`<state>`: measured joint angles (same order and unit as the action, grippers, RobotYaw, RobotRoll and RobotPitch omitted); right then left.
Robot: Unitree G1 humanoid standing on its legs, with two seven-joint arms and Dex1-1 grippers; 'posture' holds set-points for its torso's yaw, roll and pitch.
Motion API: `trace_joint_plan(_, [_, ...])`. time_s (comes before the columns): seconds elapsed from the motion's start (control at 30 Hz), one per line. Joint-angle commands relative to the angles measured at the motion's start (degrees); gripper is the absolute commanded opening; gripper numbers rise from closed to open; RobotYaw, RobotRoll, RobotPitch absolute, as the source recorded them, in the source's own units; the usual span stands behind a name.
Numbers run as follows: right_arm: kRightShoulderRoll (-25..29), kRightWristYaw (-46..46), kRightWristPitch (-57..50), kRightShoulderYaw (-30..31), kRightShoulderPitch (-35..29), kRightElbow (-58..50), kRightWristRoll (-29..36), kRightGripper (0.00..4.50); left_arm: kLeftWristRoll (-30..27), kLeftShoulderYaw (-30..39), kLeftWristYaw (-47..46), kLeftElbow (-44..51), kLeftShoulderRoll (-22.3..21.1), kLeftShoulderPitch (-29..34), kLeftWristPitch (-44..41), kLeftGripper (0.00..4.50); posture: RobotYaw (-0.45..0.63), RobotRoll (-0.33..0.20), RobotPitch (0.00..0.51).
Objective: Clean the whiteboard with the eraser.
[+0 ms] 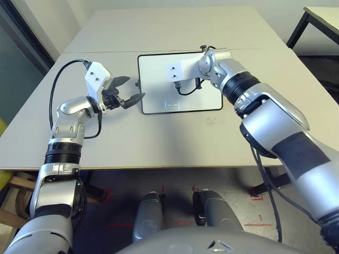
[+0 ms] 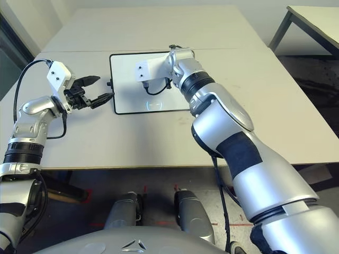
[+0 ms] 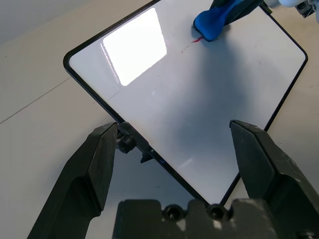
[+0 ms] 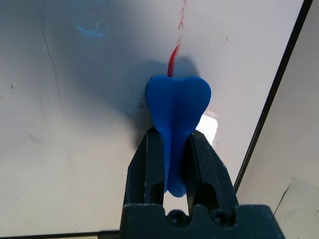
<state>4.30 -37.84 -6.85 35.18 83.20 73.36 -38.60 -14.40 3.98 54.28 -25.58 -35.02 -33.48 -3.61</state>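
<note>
From the head views: the whiteboard (image 1: 159, 100) stands propped at a tilt near the middle of the table (image 1: 159, 143), toward its far half. The right gripper (image 4: 173, 149) reaches over the board's middle; the left gripper (image 1: 127, 91) hovers at the board's left edge, fingers spread wide, empty.

Left wrist view: those wide fingers straddle the board's framed edge by a small knob (image 3: 125, 144) — not touching, as far as I can tell.

Right wrist view: the gripper is clamped on the blue eraser (image 4: 177, 107), pressed to the board at the end of a red mark (image 4: 173, 59).

Judgement: wiping is in hand — next, push the eraser along that red streak with steady pressure.
</note>
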Motion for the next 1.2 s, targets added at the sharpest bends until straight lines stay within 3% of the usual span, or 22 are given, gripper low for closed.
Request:
trace_joint_plan(0.03, [-1.4,0.3,-0.1,-0.5,-0.3,0.7,0.5,0.37,-0.1,0.5,-0.2,1.2,-0.3,0.6,-0.6,4.5,0.03,0.0,0.073])
trace_joint_plan(0.53, [-2.8,3.0,-0.2,-1.8,0.7,2.0,1.4,0.37,-0.3,0.5,-0.6,2.9,0.0,1.7,-1.5,4.5,0.03,0.0,0.073])
trace_joint_plan(1.2, [4.9,-3.4,0.6,3.7,-2.9,2.2,-2.7,0.37,0.2,0.0,-0.3,0.6,0.6,-0.1,-0.6,4.5,0.01,0.0,0.065])
